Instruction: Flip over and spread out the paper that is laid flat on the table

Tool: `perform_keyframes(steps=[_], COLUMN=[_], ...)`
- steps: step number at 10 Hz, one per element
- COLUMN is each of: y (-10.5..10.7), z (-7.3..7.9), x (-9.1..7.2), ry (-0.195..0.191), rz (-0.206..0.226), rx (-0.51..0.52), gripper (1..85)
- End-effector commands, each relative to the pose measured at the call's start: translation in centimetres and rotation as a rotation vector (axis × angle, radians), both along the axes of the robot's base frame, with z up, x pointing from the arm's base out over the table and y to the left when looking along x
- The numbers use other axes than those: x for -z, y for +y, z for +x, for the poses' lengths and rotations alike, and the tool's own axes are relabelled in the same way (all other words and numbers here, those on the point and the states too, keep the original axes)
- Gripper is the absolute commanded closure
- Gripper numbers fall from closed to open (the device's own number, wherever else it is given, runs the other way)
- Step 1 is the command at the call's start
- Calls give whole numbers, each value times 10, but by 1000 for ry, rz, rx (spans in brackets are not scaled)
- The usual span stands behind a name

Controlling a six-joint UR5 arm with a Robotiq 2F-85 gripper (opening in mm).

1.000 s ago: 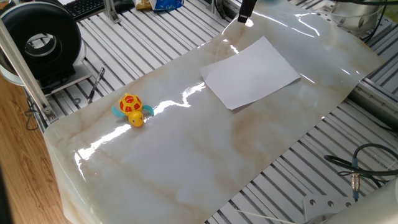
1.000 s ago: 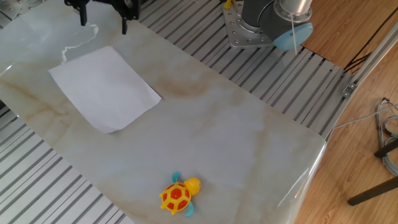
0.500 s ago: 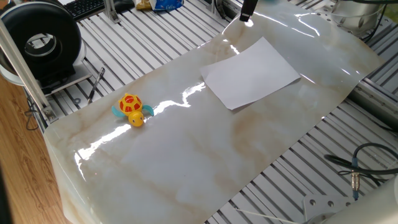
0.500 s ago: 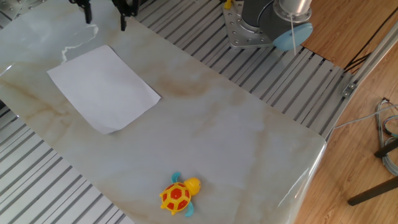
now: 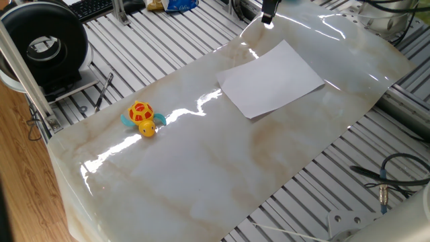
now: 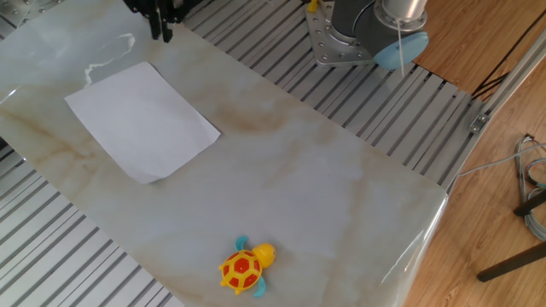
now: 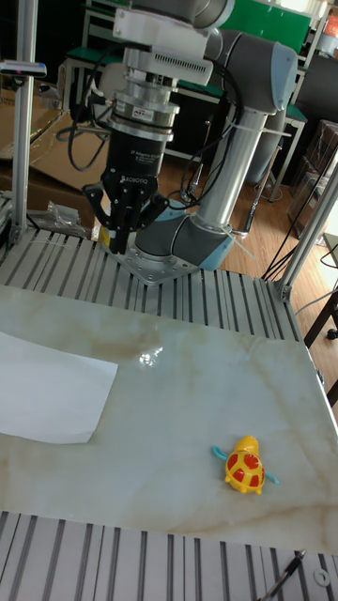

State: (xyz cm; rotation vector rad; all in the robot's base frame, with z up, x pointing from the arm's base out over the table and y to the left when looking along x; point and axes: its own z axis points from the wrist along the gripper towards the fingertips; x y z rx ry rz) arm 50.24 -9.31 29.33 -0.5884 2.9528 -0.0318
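The gripper [image 7: 123, 237] hangs above the table [image 5: 222, 175] with fingers nearly together and gripping nothing, while the paper [image 5: 271, 79] lies flat at its six o'clock.

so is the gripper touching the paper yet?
Apart. The tall fixed view shows the gripper hanging well above the table, with the paper flat below and to one side.

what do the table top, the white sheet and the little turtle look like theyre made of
The table: glossy marble-patterned top, cream with tan veins; sharp glare streaks suggest a smooth laminate or film, not certain.
The paper: thin matte white sheet, no glare, lying flat.
Toy turtle: bright yellow, red and blue, probably moulded plastic.
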Motion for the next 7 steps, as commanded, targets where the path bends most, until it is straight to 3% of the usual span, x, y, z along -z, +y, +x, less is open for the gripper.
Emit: perform_keyframes(steps=[1, 4, 7], y=[-16, -4, 24], z=[-10, -2, 7], x=[-5, -4, 20], ry=[30, 1, 5], rz=[-54, -13, 11], rx=[35, 16, 51], gripper=[847, 847, 847])
